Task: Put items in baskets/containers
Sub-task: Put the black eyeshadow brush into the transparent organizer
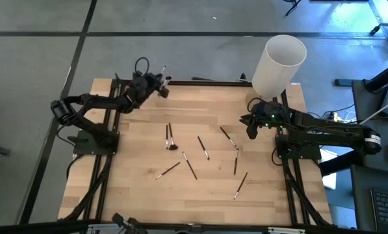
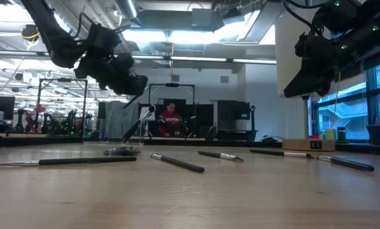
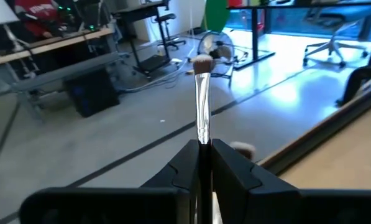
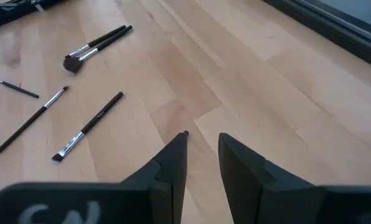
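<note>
My left gripper (image 1: pixel 161 86) is raised over the table's far edge and is shut on a thin makeup brush (image 3: pixel 202 99), whose pale bristle tip (image 3: pixel 202 61) points out past the far edge. My right gripper (image 4: pixel 204 140) is open and hangs above bare wood near the table's right side (image 1: pixel 252 127), touching nothing. Several more brushes lie flat on the middle of the table (image 1: pixel 203 147), among them a pair with a fluffy head (image 1: pixel 169 136). A clear cup with a brush standing in it can be made out near the far edge, below my left gripper. My left gripper pinches the brush between its two fingers (image 3: pixel 185 163) at the lower end of the silver ferrule (image 3: pixel 202 134). The brush lies along the fingers and sticks out forward beyond their tips. It is lifted clear of the table.
A tall white cylinder (image 1: pixel 278 65) stands at the far right corner, just behind my right arm. Loose brushes (image 4: pixel 89 127) lie to the left of my right gripper. Bare wood shows along the near edge (image 1: pixel 135 201). A person in red (image 2: pixel 170 119) sits far behind the table.
</note>
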### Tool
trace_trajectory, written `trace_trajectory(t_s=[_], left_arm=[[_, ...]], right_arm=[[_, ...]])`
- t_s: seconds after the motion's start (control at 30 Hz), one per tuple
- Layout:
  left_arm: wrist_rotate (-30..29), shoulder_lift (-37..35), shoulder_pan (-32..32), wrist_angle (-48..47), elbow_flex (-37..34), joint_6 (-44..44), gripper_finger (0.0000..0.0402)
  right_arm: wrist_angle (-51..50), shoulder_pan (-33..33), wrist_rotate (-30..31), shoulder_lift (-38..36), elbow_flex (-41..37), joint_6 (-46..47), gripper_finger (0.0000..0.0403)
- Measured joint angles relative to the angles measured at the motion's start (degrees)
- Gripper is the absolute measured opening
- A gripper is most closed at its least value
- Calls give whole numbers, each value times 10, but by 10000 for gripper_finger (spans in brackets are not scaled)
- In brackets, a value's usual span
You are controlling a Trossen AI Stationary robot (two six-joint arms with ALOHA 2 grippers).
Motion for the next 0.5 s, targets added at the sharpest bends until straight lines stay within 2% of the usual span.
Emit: trace_trajectory(t_s=[0.37, 0.5], left_arm=[[5, 44, 40, 6, 0, 13, 35], [13, 66, 50, 22, 0, 43, 35]], right_arm=[[0, 0, -2, 0, 0, 0, 92], [0, 0, -2, 0, 0, 0, 92]])
